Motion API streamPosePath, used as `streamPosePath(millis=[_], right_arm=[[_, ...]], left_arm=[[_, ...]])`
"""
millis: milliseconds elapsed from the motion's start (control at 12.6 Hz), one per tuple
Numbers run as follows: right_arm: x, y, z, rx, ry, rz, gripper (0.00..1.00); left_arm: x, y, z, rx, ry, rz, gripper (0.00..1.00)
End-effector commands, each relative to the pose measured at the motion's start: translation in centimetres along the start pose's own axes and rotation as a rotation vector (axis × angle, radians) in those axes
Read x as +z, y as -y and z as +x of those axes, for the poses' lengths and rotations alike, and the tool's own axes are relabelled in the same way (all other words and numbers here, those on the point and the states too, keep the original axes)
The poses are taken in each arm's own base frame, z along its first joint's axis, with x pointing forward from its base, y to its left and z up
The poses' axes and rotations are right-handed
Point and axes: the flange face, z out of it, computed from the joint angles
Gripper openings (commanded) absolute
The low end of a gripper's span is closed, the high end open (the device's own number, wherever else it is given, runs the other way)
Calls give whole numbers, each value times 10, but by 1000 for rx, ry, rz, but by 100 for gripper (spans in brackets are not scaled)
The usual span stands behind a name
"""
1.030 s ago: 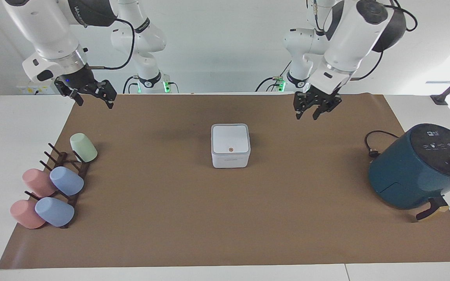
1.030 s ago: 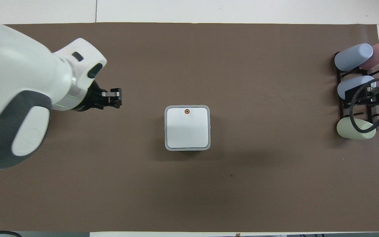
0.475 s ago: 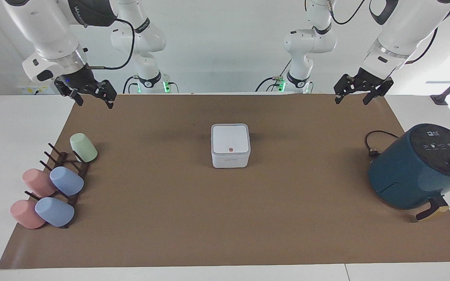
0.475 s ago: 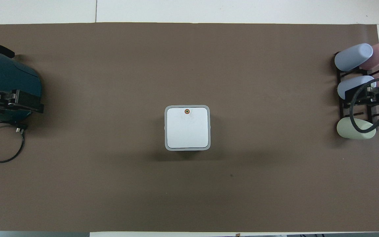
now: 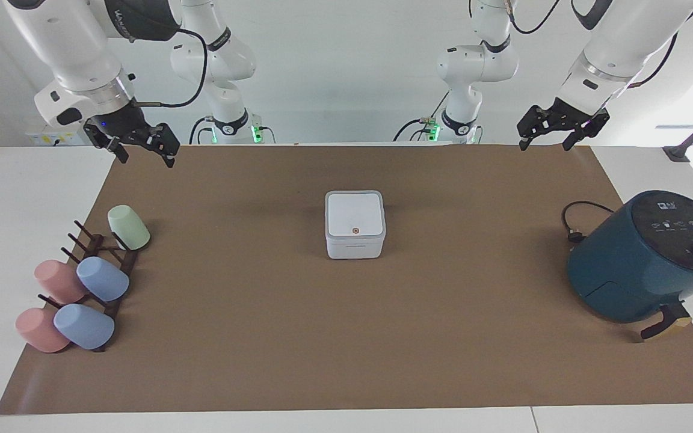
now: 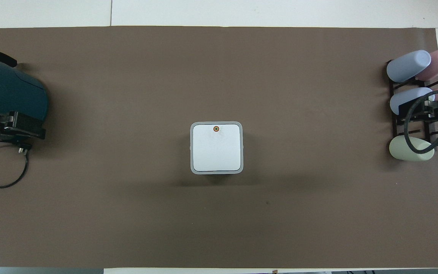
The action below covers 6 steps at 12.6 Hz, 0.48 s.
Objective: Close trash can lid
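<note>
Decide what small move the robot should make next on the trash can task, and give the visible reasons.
Probably none beyond holding both arms back. The lid lies flat and flush on the trash can, so it looks closed already. The left gripper hangs open over the mat's edge near the air fryer; the right gripper waits open near the cup rack. Neither touches anything.

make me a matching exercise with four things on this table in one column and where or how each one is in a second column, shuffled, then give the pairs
Things:
1. lid
2. air fryer
3. cup rack
4. left gripper

Places or states:
A. at the right arm's end of the table, carrying pink, blue and green cups
B. raised and open, holding nothing, over the mat's edge by the robots
C. lying flat and shut on the trash can
D. at the left arm's end of the table, dark teal, with a black cord beside it

Pairs: 1-C, 2-D, 3-A, 4-B
</note>
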Motion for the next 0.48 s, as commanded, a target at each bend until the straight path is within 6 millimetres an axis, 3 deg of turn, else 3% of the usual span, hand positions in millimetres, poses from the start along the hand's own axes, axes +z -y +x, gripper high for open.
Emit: streamPosePath(millis=[0,79,238,396], right_arm=[[1,-3,-5,-16,11,-1,100],[1,-3,-5,-16,9,-1,100],[1,-4,-5,-15,11,-1,100],[1,-3,-5,-16,9,-1,100]], left_arm=[[9,-1,-3,17,-24,17,100],[12,0,4,16,-7,14,100],[-9,-4,3,23,-2,10,100],[-12,-15,1,48,-5,18,100]])
